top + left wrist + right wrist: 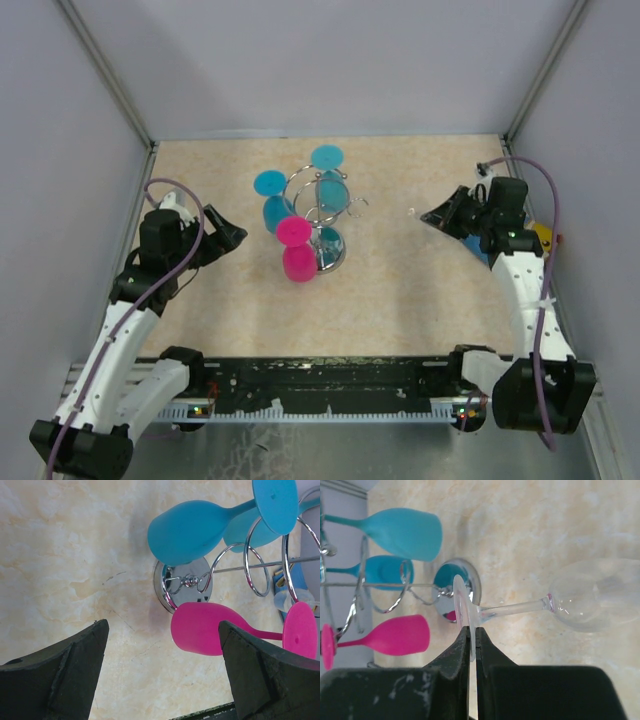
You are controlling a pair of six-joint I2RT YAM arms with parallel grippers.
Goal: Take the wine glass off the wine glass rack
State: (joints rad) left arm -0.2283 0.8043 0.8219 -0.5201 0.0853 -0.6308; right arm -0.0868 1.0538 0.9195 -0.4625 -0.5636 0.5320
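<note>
The left gripper (235, 236) was held with its fingers apart, left of the wine glass rack (186, 580), on which a pink glass (297, 260) and two blue glasses (275, 208) were hung. Further right, the clear wine glass (590, 597) was clamped by its foot in the right gripper (473, 645), apart from the rack

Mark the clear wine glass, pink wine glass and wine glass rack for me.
clear wine glass (595, 595): right wrist view, on the bowl.
pink wine glass (197, 627): left wrist view, on the bowl.
wine glass rack (175, 595): left wrist view, on the round chrome base.
</note>
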